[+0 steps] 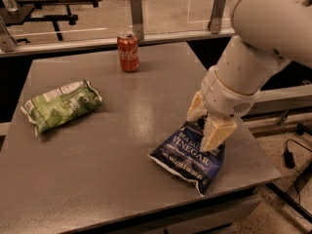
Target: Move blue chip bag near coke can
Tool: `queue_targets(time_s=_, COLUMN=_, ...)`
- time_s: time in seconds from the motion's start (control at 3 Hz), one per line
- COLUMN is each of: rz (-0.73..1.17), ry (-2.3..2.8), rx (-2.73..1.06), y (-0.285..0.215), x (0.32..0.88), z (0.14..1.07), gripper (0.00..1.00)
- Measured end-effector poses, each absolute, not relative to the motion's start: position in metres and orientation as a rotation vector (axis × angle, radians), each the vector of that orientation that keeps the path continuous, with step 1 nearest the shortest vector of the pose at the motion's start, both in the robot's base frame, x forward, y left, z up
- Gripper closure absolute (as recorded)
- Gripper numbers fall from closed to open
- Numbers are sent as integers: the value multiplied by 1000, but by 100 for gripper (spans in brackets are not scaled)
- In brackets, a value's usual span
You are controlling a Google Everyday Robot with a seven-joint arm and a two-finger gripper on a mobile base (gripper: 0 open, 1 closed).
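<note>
The blue chip bag [191, 152] lies near the table's front right corner, its white "VINEGAR" lettering facing up. My gripper [205, 122] hangs from the big white arm over the bag's far end. Its cream fingers [216, 132] are apart and straddle the bag's top edge, which the gripper partly hides. The coke can [128, 52] stands upright at the table's far edge, left of centre, well away from the bag and the gripper.
A green chip bag [61, 105] lies on the left side of the grey table [122, 145]. A rail with metal posts [137, 11] runs behind the far edge. The table's right edge drops off just past the blue bag, with cables on the floor.
</note>
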State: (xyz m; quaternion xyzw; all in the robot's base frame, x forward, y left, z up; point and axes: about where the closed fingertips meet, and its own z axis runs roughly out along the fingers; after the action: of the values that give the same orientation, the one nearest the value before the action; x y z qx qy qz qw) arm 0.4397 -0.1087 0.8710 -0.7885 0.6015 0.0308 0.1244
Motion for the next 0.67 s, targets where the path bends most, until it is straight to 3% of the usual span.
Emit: queue_targets(time_s=0.67, rz=26, ry=1686, rx=-2321, y=-92, x=476, z=887, gripper=100)
